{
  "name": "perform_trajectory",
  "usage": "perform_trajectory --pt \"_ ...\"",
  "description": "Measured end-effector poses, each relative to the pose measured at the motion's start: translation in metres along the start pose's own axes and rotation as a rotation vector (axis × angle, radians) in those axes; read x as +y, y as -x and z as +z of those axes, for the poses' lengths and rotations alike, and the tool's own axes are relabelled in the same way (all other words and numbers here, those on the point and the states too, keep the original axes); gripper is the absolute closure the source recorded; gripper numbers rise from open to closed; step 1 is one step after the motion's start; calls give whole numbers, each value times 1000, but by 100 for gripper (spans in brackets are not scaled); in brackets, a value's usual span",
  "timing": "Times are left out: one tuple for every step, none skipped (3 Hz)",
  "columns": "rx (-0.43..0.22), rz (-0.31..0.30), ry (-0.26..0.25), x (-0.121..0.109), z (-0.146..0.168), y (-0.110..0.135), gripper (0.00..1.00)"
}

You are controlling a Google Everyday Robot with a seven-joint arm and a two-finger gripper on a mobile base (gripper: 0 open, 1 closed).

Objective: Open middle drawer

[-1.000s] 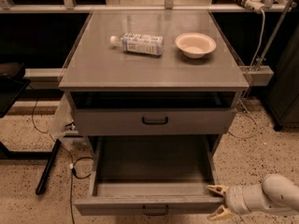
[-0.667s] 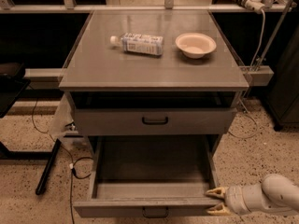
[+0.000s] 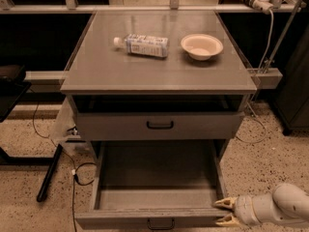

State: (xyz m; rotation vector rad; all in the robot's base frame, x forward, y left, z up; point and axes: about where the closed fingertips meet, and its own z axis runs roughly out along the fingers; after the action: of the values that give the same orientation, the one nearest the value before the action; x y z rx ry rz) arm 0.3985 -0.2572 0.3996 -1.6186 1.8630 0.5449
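Observation:
The middle drawer is pulled far out of the grey cabinet. Its deep plain grey inside shows, and its flat front with a small black handle sits at the bottom edge of the camera view. My gripper is at the drawer's front right corner, level with the top of the front panel. Its two yellowish fingertips grip the panel's top edge. The white arm reaches in from the lower right.
Above the open drawer is a closed grey drawer with a black handle. On the cabinet top lie a plastic bottle and a white bowl. Cables and a black bar lie on the floor at left.
The gripper has closed at the drawer's front right corner. The drawer stays pulled out.

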Motion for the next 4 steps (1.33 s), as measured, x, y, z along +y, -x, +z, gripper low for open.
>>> perform_trajectory --pt "0 0 0 0 0 0 82" --pt "0 0 0 0 0 0 58" --pt "0 0 0 0 0 0 35" --pt "0 0 0 0 0 0 12"
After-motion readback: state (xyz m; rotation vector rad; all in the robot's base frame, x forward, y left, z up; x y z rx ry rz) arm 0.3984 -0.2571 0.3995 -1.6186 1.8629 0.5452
